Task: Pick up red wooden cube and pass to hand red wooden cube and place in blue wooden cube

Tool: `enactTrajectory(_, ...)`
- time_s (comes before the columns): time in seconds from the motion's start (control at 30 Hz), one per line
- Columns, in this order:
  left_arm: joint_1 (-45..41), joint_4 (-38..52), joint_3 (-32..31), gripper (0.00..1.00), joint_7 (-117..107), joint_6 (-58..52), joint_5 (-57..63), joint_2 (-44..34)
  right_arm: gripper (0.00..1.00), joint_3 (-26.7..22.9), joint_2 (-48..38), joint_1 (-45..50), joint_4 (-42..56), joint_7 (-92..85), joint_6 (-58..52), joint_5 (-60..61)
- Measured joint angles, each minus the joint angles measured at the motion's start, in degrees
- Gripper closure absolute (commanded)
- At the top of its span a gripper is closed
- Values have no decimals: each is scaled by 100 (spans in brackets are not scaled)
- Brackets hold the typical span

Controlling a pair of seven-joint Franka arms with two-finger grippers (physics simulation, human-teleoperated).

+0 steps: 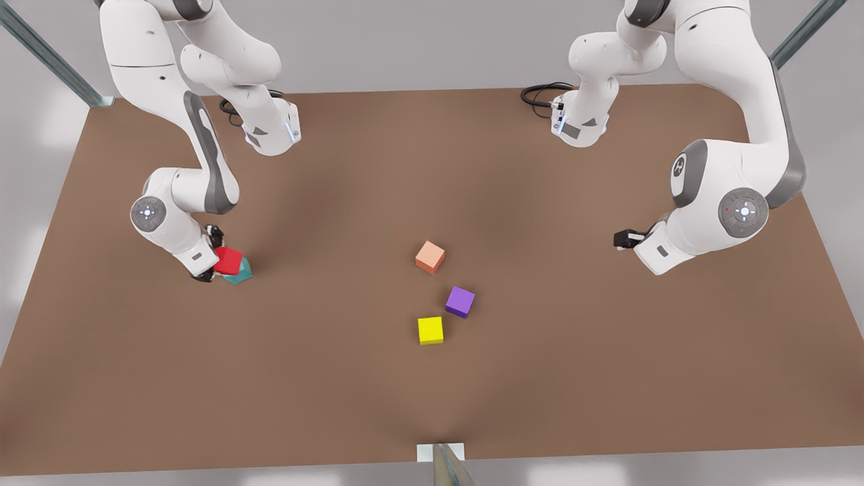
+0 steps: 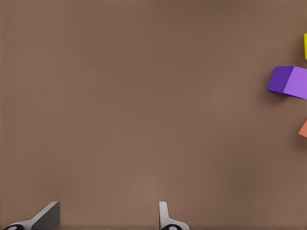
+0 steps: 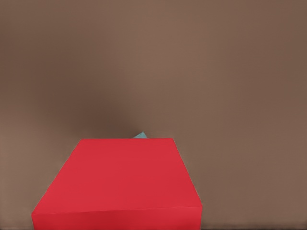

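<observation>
1. The red wooden cube [image 1: 228, 260] sat on top of the blue wooden cube [image 1: 240, 273], clamped by the right gripper [image 1: 210, 256].
2. It looked rigid, light and matte; flat opposite faces suited gripping.
3. The left gripper [image 1: 622, 238], far from the blue wooden cube, waited with fingers spread, empty.

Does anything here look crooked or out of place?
Yes. At the front view's left, the red wooden cube sits tilted over the blue wooden cube at the right gripper, not squarely stacked. The other cubes lie flat; the left gripper waits open.
</observation>
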Motion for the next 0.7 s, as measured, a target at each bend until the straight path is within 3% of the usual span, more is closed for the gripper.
enactTrajectory(0.57, -36, 8, -4, 0, -82, 3, 2, 20, 38, -9, 280, -54, -177, 280, 354, -299)
enactTrajectory(0.6, -36, 8, -11, 0, -88, 2, 2, 19, 30, -9, 283, -53, -179, 291, 370, -302)
enactTrajectory(0.63, -38, 9, -14, 0, -93, 2, 2, 21, 0, -9, 285, -53, -179, 305, 385, -307)
enactTrajectory(0.7, -34, 7, -17, 0, -104, 1, 2, 26, 0, -9, 302, -47, -180, 334, 409, -314)
